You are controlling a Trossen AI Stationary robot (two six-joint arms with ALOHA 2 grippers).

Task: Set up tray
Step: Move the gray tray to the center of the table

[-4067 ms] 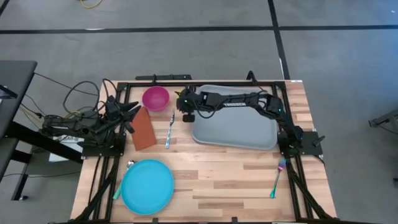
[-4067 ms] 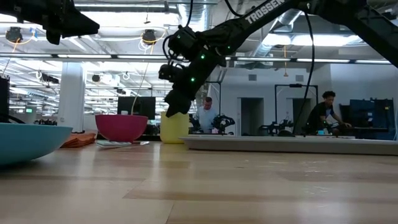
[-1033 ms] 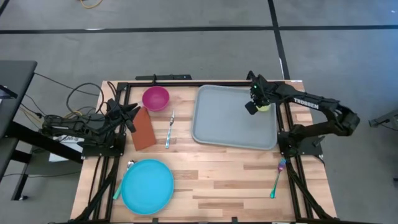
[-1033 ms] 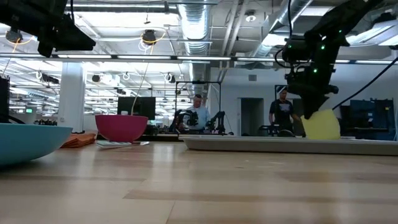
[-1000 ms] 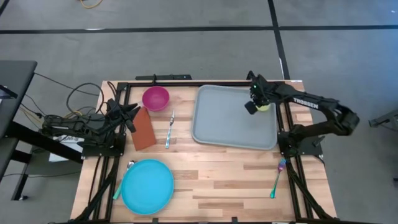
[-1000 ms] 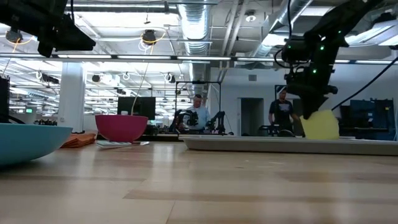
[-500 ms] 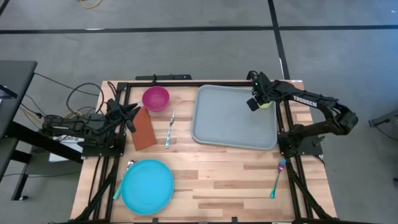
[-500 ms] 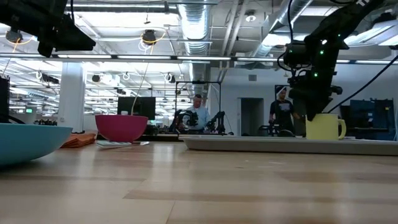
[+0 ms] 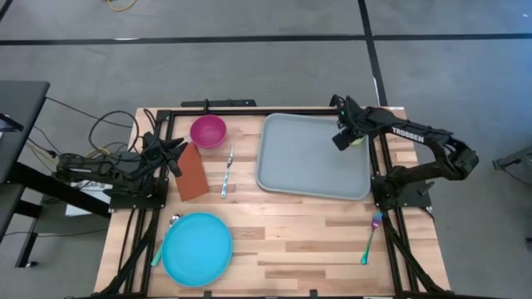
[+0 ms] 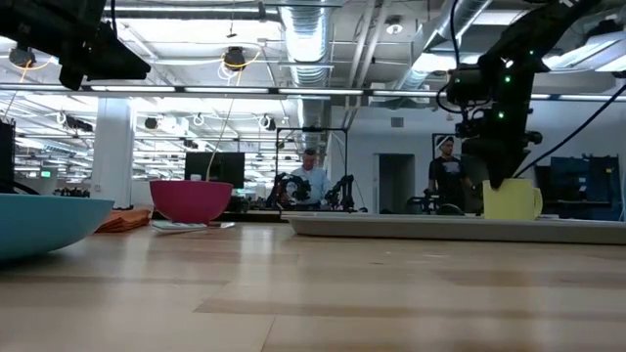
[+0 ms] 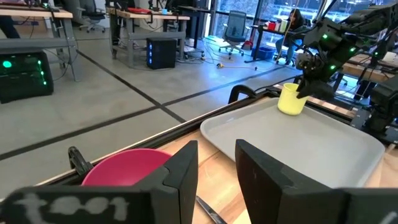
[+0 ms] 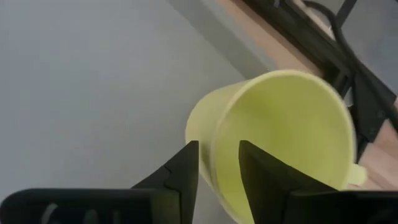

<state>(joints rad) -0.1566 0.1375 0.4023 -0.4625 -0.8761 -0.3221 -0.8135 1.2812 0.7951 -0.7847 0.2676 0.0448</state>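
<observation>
The light grey-blue tray (image 9: pixel 299 166) lies at the table's far right and also shows in the low view (image 10: pixel 440 227). A yellow cup (image 9: pixel 357 140) stands upright on its base in the tray's far right corner (image 10: pixel 511 201). Its handle (image 12: pixel 354 175) is on the side away from my fingers. My right gripper (image 9: pixel 342 139) is over the cup's rim, part open. My left gripper (image 9: pixel 181 149) hangs open at the table's far left, beside a pink bowl, and touches nothing (image 11: pixel 216 168). My right gripper has let go of the yellow cup's wall at the rim (image 12: pixel 214 146), on the side opposite the handle. One finger (image 12: pixel 261 177) is inside the cup and one (image 12: pixel 180 171) is outside. The fingers come from above, slanting down. The cup stands upright with its base on the tray.
A pink bowl (image 9: pixel 208 131), a red-brown napkin (image 9: pixel 192 173) and a fork (image 9: pixel 226 174) lie left of the tray. A round blue plate (image 9: pixel 197 248) sits near left with a utensil beside it. Another utensil (image 9: pixel 371 237) lies near right. People stand in the room behind (image 10: pixel 445 181).
The yellow cup was tilted in my right gripper just over the tray. It now stands upright on the tray's far right corner. My right gripper has moved a long way toward the table's right and far edges with it and has let go of it.
</observation>
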